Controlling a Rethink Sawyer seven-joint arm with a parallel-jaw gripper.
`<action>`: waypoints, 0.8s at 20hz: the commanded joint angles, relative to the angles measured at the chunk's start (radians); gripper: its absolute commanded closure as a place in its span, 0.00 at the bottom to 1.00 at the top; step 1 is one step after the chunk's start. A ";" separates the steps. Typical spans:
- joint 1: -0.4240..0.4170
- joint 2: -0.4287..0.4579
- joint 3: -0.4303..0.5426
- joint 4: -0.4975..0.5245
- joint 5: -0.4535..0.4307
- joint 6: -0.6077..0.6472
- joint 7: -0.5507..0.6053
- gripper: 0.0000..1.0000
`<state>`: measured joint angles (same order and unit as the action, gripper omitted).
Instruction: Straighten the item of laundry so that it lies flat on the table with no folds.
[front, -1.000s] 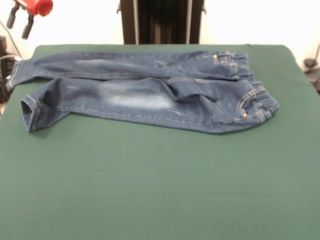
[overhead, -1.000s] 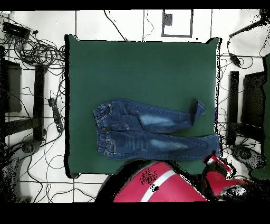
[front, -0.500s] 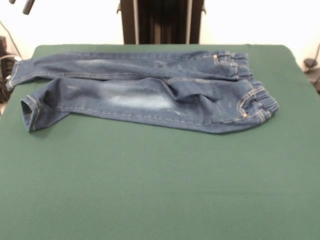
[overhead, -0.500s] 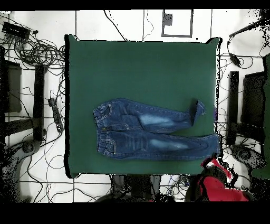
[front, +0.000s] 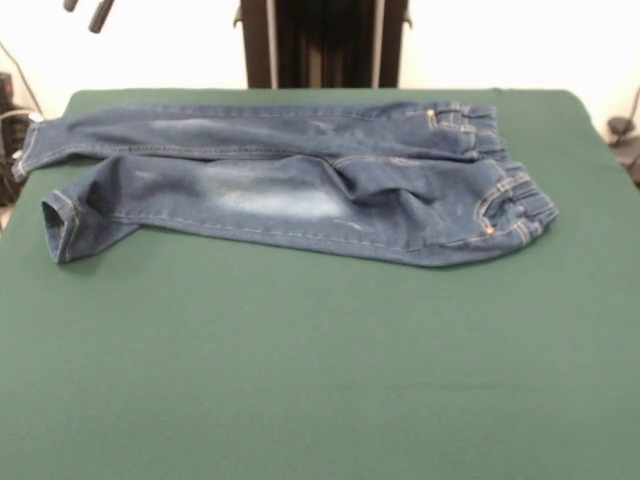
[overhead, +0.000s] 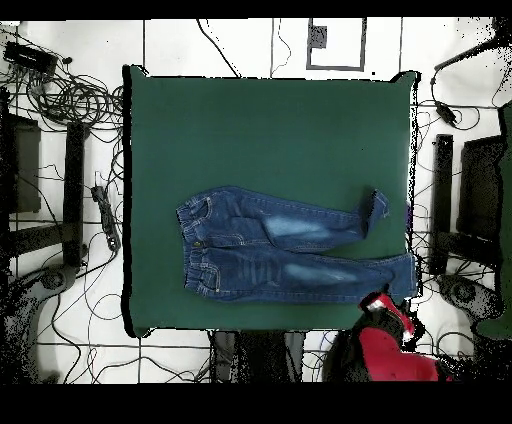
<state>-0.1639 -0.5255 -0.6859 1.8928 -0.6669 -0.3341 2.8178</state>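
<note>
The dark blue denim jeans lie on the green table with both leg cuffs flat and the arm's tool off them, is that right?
Not quite. On the dark blue denim jeans, one leg's cuff is folded over, as the front view shows. They do lie on the green table, with the tool off them.

Only the two dark tips of the gripper (front: 86, 10) poke in at the top left corner of the front view, tilted, with a gap between them. From above, the red arm (overhead: 385, 350) sits drawn back at the tabletop's near edge, touching nothing.
</note>
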 joint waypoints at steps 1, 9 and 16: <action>0.067 0.029 0.152 0.096 0.113 0.090 0.111 0.00; 0.108 0.040 0.165 0.113 0.190 0.106 0.110 0.00; 0.204 0.082 0.153 0.139 0.319 0.116 0.133 0.00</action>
<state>-0.0133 -0.5150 -0.6773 1.9497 -0.4455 -0.3262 2.8178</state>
